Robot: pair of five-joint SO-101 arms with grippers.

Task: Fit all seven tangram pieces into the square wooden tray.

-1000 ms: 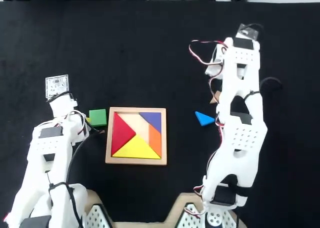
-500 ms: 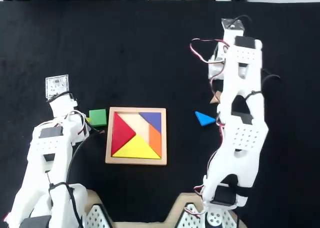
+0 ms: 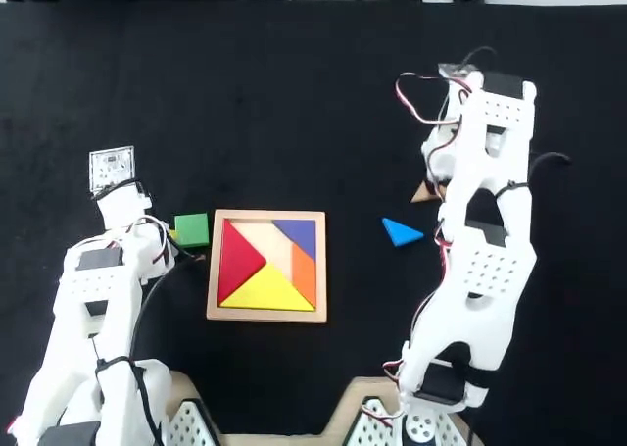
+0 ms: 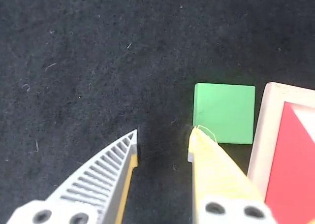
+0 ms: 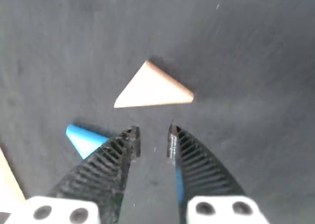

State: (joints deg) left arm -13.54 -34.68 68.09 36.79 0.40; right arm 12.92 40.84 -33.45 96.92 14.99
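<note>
We see that the right arm has swung sideways, away from the tray, since a second ago, while the left arm has kept its place. The right fingers (image 5: 129, 144) are released, a narrow gap between their tips and nothing in it. Just beyond those tips lies the tan triangle (image 5: 152, 88), apart from them on the black desk (image 5: 246, 47); the blue triangle (image 5: 83, 138) lies just beside one finger, half hidden by it.

The left fingers (image 4: 203, 147) are partly open with bare desk between them. The green square (image 4: 225, 113) lies flat at the tip of the yellow-taped finger, and just to the right of the square is the rim of the tray (image 4: 261, 130).

From above we find the tray (image 3: 266, 216) between the two arms. It holds a red triangle (image 3: 238, 260), a yellow triangle (image 3: 266, 291), an orange piece (image 3: 306, 272) and a purple triangle (image 3: 297, 232). We cannot tell whether the pale patch among them is a piece or bare wood.
</note>
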